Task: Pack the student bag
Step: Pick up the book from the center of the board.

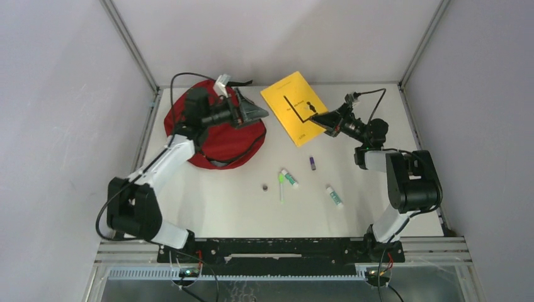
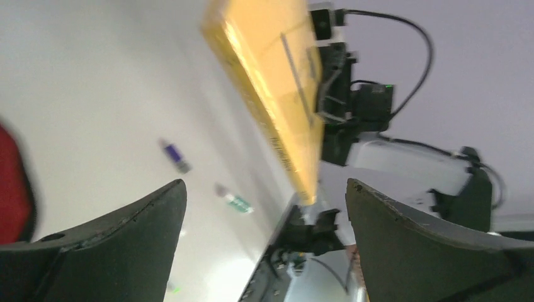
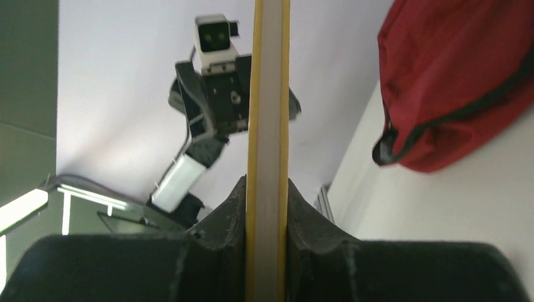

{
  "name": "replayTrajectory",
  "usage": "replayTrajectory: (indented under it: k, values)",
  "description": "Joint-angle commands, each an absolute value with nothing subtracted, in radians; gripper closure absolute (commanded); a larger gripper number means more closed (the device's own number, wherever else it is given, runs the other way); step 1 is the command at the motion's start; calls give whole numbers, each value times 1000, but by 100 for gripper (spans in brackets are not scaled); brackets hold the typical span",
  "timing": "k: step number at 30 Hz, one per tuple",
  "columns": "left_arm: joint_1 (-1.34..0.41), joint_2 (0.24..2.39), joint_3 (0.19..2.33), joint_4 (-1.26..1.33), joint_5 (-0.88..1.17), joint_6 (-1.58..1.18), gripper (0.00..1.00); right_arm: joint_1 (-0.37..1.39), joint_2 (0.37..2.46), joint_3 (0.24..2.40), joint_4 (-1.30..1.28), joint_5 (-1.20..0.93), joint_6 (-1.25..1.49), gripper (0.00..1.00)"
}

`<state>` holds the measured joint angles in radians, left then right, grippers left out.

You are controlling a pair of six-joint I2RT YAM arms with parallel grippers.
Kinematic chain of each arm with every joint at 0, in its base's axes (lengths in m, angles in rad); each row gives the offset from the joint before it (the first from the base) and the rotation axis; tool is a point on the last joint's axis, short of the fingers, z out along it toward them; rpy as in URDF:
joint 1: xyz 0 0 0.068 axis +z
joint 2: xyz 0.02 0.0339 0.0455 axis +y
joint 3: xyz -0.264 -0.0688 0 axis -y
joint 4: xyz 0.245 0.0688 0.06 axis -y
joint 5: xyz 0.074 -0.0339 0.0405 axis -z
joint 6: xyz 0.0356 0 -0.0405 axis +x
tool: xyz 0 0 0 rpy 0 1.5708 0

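Closest to the lens: my right claw [image 3: 267,189], pressed together on a thin yellow book [image 3: 267,94]. The book runs edge-on straight up between the two fingers, pinched from both sides. From above, the claw has the book by its near right edge and the rest of the book reaches away to the claw's far left.

Red bag [image 1: 217,139] is well to the left of the right claw, slumped on the white table [image 1: 214,211], black trim showing. It lies under and around my left claw [image 1: 255,112], which hangs at the bag's right side and points toward the book. Left claw is spread wide with nothing between the fingers; its own camera looks out through the gap at the book and the other arm, blurred.

The book is between the two claws, just beside the left one, not touching it.

Loose on the table, nearer my bases than either claw and apart from both:
- a small purple stick [image 1: 312,163]
- a white-and-green tube [image 1: 289,178]
- a second tube [image 1: 334,196]
- a green pen [image 1: 281,189]
- a small dark round bit [image 1: 265,187], can't tell what
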<state>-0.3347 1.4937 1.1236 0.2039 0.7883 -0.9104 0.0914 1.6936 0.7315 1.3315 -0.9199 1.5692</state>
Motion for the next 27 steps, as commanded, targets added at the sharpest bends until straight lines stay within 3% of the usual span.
replayTrajectory:
  k: [1,4,9,20,24,27]
  values:
    - [-285,1389,1228,-322,752,-501,0,51,1663,706,1444,-1139,1576,100]
    - [-276,1394,1303,-517,743,-342,0,38,1631,641,1459,-1155,1537,100]
    - [-261,1437,1357,-633,861,-330,0,81,1614,627,1465,-1212,1501,100]
    - [-259,1481,1382,-695,1002,-286,1,178,1607,655,1491,-1283,1473,100]
    - [-256,1520,1377,-666,1205,-314,14,216,1634,680,1493,-1310,1468,100]
    - [-259,1529,1364,-649,1255,-323,32,216,1659,690,1496,-1307,1473,100]
